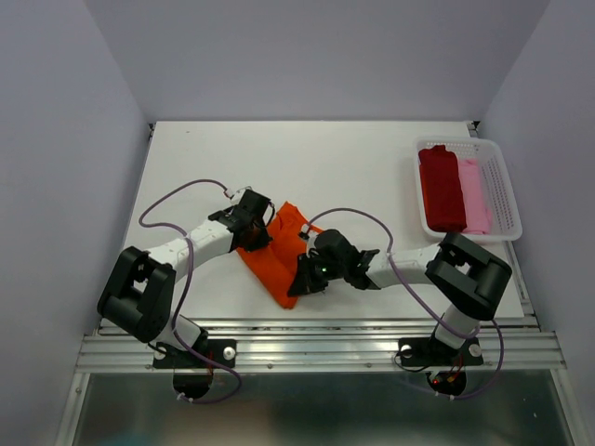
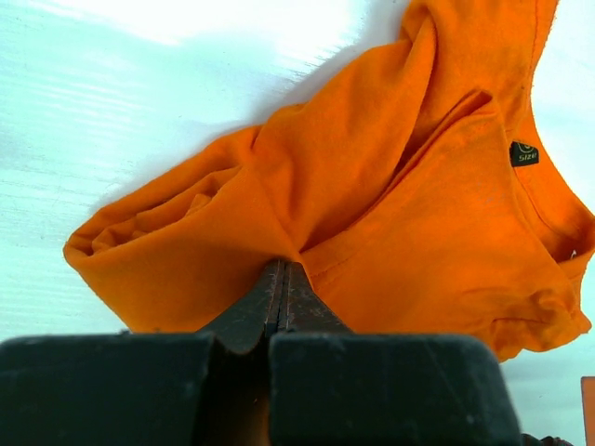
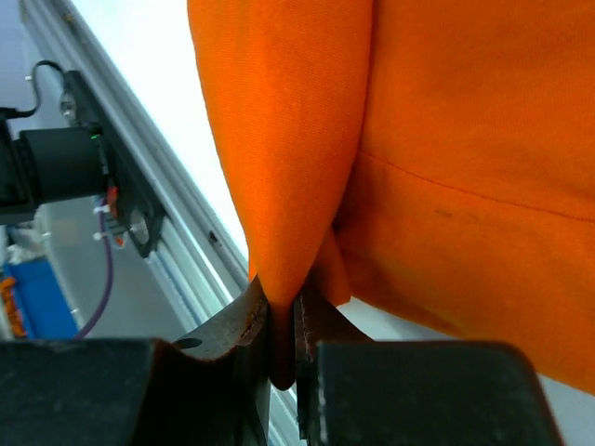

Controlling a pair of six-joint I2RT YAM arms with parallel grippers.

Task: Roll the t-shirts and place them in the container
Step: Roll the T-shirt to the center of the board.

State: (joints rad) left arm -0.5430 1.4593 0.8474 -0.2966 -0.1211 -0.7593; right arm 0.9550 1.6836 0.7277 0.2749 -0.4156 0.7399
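A bright orange t-shirt [image 1: 279,253] lies bunched on the white table near the front, between the two arms. My left gripper [image 1: 253,229] is at the shirt's left edge. In the left wrist view it [image 2: 283,271] is shut, its tips pinching a fold of the orange cloth [image 2: 390,195]. My right gripper [image 1: 307,275] is at the shirt's near right corner. In the right wrist view it [image 3: 282,311] is shut on a hanging fold of the orange shirt [image 3: 465,149]. A dark red rolled t-shirt [image 1: 442,188] and a pale pink one [image 1: 474,197] lie in the basket.
The white mesh basket [image 1: 505,181] stands at the right edge of the table. An aluminium rail [image 1: 316,348] runs along the near edge, seen also in the right wrist view [image 3: 177,251]. Purple cables [image 1: 177,200] loop over both arms. Walls close in the table.
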